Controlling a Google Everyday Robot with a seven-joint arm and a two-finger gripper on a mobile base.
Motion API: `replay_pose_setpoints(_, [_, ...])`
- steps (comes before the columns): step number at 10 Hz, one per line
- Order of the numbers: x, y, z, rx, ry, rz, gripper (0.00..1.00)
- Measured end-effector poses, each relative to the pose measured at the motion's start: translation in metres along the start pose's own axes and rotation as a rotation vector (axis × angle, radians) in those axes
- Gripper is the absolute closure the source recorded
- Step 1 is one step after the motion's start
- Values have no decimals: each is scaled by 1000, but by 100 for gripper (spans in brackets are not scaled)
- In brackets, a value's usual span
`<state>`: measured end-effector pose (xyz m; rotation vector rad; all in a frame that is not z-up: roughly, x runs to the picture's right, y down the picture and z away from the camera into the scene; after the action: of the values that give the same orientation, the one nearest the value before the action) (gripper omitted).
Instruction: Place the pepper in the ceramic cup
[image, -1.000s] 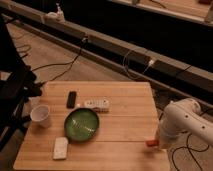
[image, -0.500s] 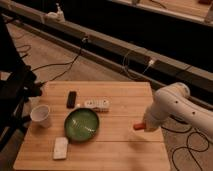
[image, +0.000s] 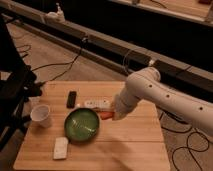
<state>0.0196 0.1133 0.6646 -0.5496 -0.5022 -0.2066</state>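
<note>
The white ceramic cup (image: 41, 115) stands at the left edge of the wooden table (image: 130, 145). The red-orange pepper (image: 105, 115) sticks out of my gripper (image: 114, 114) well above the table, right of the green plate (image: 82, 125). The gripper sits at the end of the white arm (image: 165, 97), which reaches in from the right over the table's middle. The gripper is shut on the pepper. The cup is well to the left of the gripper, past the plate.
A flat white block (image: 60, 147) lies at the front left. A black remote-like object (image: 71, 99) and a white strip-shaped object (image: 96, 104) lie behind the plate. Dark equipment stands at the left edge. Cables lie on the floor behind.
The arm has moved left from the table's right edge to the middle, carrying the pepper toward the plate.
</note>
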Motion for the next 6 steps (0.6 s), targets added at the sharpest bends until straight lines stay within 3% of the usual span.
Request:
replay_pose_setpoints(1, [-10, -2, 0, -2, -19, -18, 100])
replay_pose_setpoints(6, [-9, -1, 1, -5, -17, -16, 100])
